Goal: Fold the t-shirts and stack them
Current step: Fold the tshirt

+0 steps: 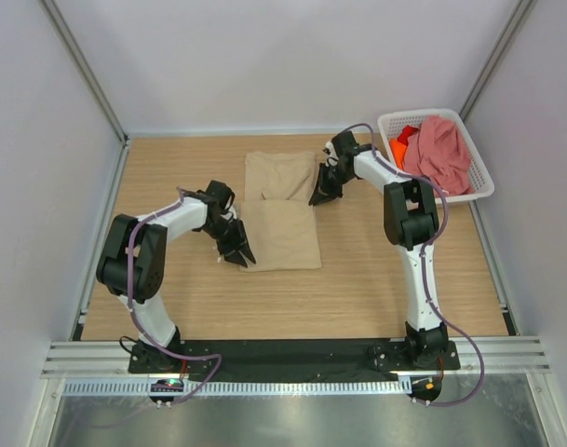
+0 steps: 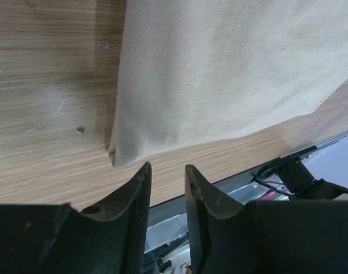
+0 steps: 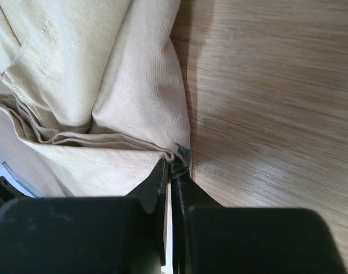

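A beige-tan t-shirt [image 1: 281, 209] lies partly folded in the middle of the wooden table, with a fold line across it. My right gripper [image 1: 322, 194] is at its right edge, and in the right wrist view this gripper [image 3: 175, 161] is shut on a pinch of the beige cloth [image 3: 105, 68] where the layers bunch. My left gripper [image 1: 238, 253] sits by the shirt's near-left corner. Its fingers [image 2: 167, 166] stand open a little, just short of the cloth corner [image 2: 219, 74], with nothing between them. A dusty pink t-shirt [image 1: 438, 154] and a bright orange one [image 1: 399, 144] lie crumpled in the basket.
The white lattice basket [image 1: 432, 115] stands at the back right, close behind the right arm. White walls close in the table on three sides. A black strip and a metal rail run along the near edge [image 2: 311, 182].
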Controlling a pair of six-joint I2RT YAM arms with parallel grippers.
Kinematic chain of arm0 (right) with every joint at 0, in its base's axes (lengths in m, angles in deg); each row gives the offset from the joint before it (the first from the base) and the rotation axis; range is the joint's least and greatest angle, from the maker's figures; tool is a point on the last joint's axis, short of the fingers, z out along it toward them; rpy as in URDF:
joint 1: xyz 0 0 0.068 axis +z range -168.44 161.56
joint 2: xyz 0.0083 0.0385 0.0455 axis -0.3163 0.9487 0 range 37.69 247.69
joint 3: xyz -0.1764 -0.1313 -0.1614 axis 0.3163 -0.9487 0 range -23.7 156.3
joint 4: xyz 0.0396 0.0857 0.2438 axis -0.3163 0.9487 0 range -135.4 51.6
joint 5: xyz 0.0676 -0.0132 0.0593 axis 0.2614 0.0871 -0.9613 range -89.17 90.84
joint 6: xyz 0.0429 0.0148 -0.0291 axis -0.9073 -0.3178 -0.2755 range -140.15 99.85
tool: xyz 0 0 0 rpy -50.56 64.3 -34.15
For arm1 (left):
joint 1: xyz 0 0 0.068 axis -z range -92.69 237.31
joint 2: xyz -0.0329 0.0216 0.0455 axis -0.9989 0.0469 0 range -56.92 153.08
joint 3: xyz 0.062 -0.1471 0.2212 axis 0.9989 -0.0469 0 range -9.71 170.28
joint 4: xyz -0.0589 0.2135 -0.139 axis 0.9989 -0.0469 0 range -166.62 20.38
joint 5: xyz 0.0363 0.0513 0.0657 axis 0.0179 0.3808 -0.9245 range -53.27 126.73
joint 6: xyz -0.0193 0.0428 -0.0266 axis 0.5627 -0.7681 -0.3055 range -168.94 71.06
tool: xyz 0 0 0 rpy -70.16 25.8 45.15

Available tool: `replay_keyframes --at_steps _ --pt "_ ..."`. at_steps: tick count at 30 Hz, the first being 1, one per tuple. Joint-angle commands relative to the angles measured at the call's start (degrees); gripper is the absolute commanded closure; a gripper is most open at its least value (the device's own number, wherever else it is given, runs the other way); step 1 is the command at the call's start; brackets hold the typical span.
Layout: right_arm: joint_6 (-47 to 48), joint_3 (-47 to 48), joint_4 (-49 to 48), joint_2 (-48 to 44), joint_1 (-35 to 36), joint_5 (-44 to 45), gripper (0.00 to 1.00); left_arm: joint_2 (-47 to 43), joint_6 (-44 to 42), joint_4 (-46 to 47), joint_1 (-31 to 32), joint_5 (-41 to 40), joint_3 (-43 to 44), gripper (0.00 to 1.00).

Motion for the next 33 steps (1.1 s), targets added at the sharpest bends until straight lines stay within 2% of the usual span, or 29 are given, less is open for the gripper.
replay_keyframes --at_steps 1,2,11,17,25,26,29,30,33 --pt "0.79 2.68 0.74 -1.21 0.43 2.76 0.96 -2.44 -1.08 0.36 -0.04 1.10 -0.45 0.69" --pt "0.61 2.86 1.00 -1.92 0.43 2.76 0.99 -2.61 -0.99 0.28 -0.04 0.92 -0.71 0.69" --pt "-0.53 -1.26 0.74 -9.31 0.34 3.55 0.99 -2.18 0.33 2.91 -0.04 0.92 -3.26 0.69" --pt "0.08 -2.24 0.65 -7.47 0.34 4.70 0.99 -0.94 0.42 3.79 -0.13 0.75 -4.05 0.69" --pt "1.14 -0.48 3.64 -4.13 0.34 10.67 0.99 -2.61 0.42 2.13 -0.13 0.49 -2.30 0.70" --pt "1.31 -0.39 3.47 -3.69 0.34 10.24 0.97 -2.79 0.24 1.77 -0.04 0.14 -0.64 0.69" --pt "2.28 1.97 4.69 -2.10 0.43 9.27 0.77 -1.83 -0.55 -0.07 -0.65 -0.31 3.05 0.68" --pt "2.46 2.94 5.39 -1.84 0.34 9.79 0.67 -0.95 -0.72 -0.51 -0.83 -0.22 6.20 0.68" --pt "3.60 7.77 8.64 -1.92 0.43 12.24 0.51 2.47 -1.08 -1.13 -2.59 0.66 12.62 0.68"
